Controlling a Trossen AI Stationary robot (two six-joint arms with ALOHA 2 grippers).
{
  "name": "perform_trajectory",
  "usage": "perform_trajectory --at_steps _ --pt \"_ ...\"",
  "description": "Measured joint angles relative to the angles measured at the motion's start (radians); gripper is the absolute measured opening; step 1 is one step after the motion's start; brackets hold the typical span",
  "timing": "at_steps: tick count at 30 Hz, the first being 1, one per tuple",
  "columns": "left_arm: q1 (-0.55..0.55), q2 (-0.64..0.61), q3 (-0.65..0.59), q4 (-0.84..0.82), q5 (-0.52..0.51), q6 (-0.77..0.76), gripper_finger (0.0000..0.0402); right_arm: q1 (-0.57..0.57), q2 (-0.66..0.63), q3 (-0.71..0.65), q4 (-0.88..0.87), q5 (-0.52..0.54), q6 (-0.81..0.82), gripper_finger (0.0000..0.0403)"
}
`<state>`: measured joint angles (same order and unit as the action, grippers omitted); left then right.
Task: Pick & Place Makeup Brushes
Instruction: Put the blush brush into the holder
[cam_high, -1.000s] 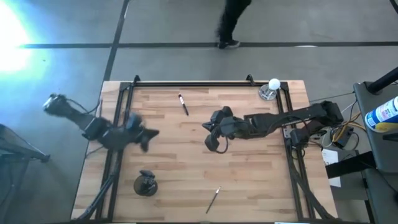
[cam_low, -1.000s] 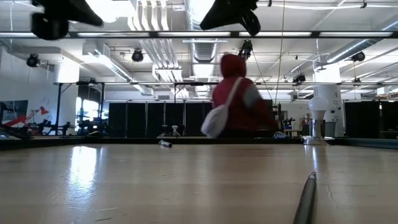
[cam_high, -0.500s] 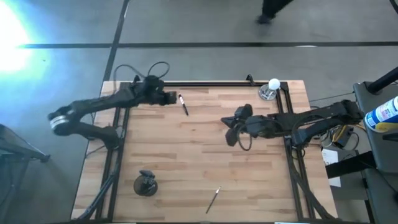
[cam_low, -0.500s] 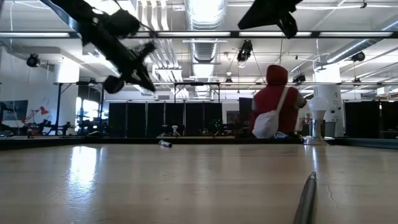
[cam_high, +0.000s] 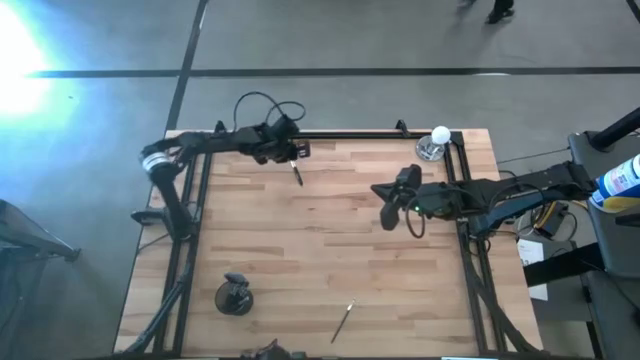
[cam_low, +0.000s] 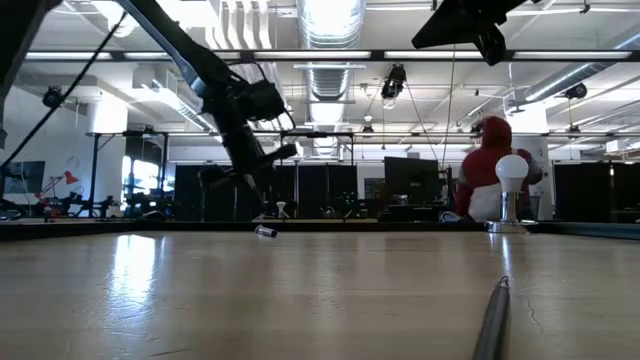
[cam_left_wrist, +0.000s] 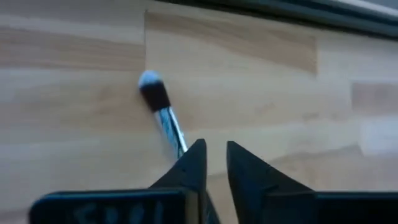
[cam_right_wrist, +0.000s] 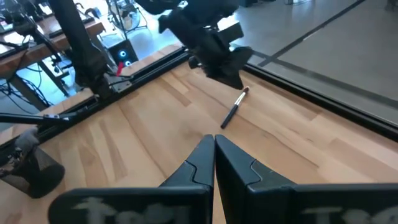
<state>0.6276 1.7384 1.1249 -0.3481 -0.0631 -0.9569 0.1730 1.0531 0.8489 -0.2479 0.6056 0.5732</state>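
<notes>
Left tool (cam_high: 296, 152) hovered over brush (cam_high: 296, 171) near far edge of surface (cam_high: 300, 250), fingers (cam_left_wrist: 193, 165) slightly parted, gripping nothing. My right tool (cam_high: 390, 207) was closed, empty, mid-surface. Second brush (cam_high: 342, 321) lay near front edge. Dark cup (cam_high: 235, 296) at front left; contents not discernible.

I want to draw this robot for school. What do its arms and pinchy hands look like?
Both arms are dark, nearly black, thin and jointed. The left arm has a pale ring at one joint and a black cable looping above it. The left gripper and the right gripper each have two black, pointed, wedge-shaped fingers on a flat bar with faint lettering.
</notes>
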Motion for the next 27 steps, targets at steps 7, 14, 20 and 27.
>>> perform_trajectory --at_steps 7,14,20,27 --pt "0.013 0.142 0.198 -0.280 -0.175 -0.026 0.0116 0.006 -0.013 -0.013 0.000 -0.004 -0.002 0.0008" --pt "0.013 0.245 0.285 -0.290 -0.159 -0.080 0.0146 0.022 -0.013 -0.013 -0.003 -0.008 -0.022 0.0008" --pt "0.018 0.284 0.310 -0.288 -0.165 -0.084 0.0147 0.028 -0.013 -0.013 -0.003 -0.011 -0.027 0.0008" --pt "0.030 0.301 0.282 -0.271 -0.178 -0.072 0.0137 0.027 -0.013 -0.013 -0.005 -0.011 -0.027 0.0008"
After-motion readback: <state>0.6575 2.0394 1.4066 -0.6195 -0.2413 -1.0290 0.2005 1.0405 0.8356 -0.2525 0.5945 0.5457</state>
